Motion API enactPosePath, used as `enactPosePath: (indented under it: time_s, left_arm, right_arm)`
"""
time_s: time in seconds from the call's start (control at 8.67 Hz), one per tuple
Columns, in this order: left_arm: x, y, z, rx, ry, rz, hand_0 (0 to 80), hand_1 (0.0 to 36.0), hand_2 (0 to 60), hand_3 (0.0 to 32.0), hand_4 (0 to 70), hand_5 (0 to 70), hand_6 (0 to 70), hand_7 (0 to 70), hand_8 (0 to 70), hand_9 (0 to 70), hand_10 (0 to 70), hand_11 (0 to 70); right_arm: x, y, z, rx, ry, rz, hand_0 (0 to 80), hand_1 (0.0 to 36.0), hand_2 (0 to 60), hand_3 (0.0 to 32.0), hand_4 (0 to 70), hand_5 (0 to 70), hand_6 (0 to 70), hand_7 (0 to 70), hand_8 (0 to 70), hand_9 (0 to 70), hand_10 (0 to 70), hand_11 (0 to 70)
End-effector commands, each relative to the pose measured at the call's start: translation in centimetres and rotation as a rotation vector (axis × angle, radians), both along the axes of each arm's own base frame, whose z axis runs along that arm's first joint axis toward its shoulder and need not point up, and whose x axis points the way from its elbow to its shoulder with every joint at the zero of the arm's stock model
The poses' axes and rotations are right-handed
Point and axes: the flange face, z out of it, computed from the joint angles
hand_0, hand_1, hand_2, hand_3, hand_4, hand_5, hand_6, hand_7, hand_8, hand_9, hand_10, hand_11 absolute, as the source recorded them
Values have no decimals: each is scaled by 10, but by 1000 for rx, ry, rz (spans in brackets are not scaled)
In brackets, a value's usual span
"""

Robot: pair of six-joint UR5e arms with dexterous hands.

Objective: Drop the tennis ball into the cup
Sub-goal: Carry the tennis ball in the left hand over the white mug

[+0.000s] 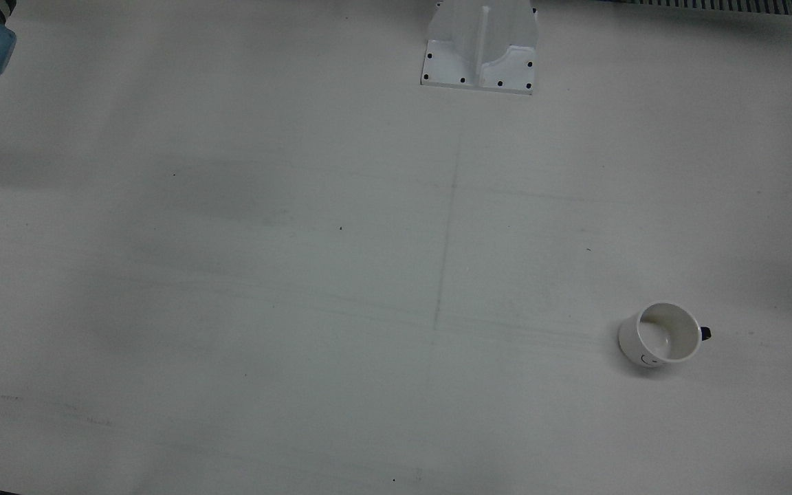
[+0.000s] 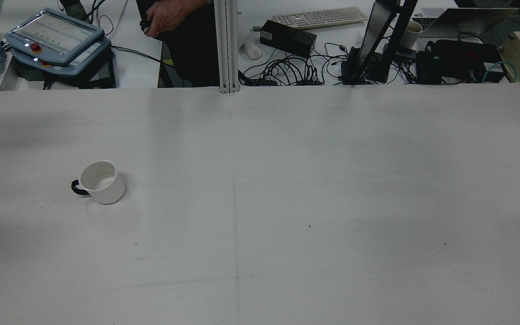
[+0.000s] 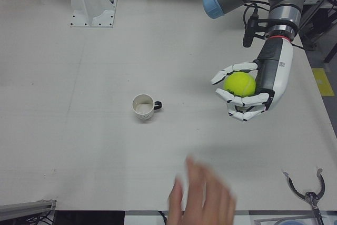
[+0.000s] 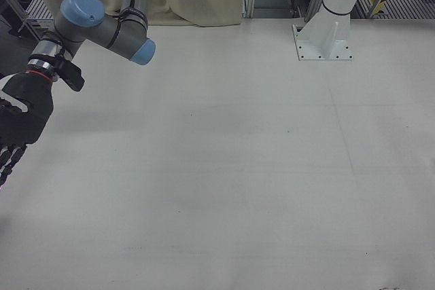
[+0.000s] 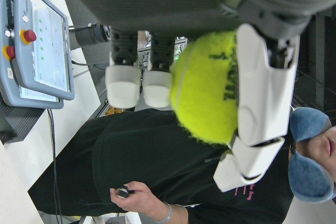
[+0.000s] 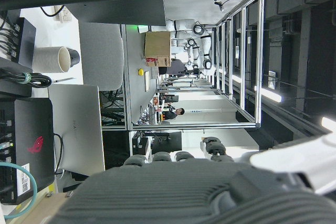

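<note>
Left-front view only: left hand (image 3: 247, 90) w/ tennis ball (image 3: 240, 84).

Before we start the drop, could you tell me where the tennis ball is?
The tennis ball sits in the left hand, raised above the table on the left-front view's right, beside and clear of the cup.

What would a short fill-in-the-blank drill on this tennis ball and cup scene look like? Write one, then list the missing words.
1. The left hand holds a yellow tennis ____.
2. The white cup stands upright on the table and its inside is ____.
3. The cup's handle is ____ in colour.
4. The tennis ball is held above the table, not yet over the ____.

Missing words: ball; empty; black; cup
</note>
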Motion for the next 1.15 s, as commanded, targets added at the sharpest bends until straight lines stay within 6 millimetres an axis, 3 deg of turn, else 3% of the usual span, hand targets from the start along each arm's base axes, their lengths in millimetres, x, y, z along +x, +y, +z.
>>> enactPosePath:
  time_s: [0.0, 0.12, 0.23, 0.35, 0.46, 0.81, 1.04]
  left_arm:
    - [27, -2, -24, 41, 4, 46, 564, 360, 600, 0, 700, 263, 416, 700, 700, 700, 700, 700]
    - [70, -6, -52, 88, 13, 122, 568, 360, 600, 0, 700, 262, 412, 700, 700, 700, 700, 700]
    - [106, 9, -81, 121, 22, 191, 564, 360, 600, 0, 700, 262, 413, 700, 700, 700, 700, 700]
    - [144, 18, -94, 129, 30, 260, 565, 360, 600, 0, 700, 260, 409, 700, 700, 700, 700, 700]
    - [163, 18, -100, 139, 32, 289, 567, 360, 600, 0, 700, 259, 402, 700, 700, 700, 700, 700]
    - [219, 31, -88, 109, 29, 359, 570, 360, 600, 0, 700, 261, 399, 700, 700, 700, 700, 700]
    - [259, 51, -69, 81, 35, 382, 580, 360, 600, 0, 653, 264, 397, 700, 692, 700, 700, 700]
  right_arm:
    - [0, 0, -1, 1, 0, 0, 0, 0, 0, 0, 0, 0, 0, 0, 0, 0, 0, 0]
    - [0, 0, -1, 1, 0, 0, 0, 0, 0, 0, 0, 0, 0, 0, 0, 0, 0, 0]
    - [0, 0, -1, 1, 0, 0, 0, 0, 0, 0, 0, 0, 0, 0, 0, 0, 0, 0]
    - [0, 0, -1, 1, 0, 0, 0, 0, 0, 0, 0, 0, 0, 0, 0, 0, 0, 0]
    - [-1, 0, 0, 0, 0, -1, 0, 0, 0, 0, 0, 0, 0, 0, 0, 0, 0, 0]
    - [-1, 0, 1, -2, 0, -1, 0, 0, 0, 0, 0, 0, 0, 0, 0, 0, 0, 0]
    - [-1, 0, 1, -2, 0, -1, 0, 0, 0, 0, 0, 0, 0, 0, 0, 0, 0, 0]
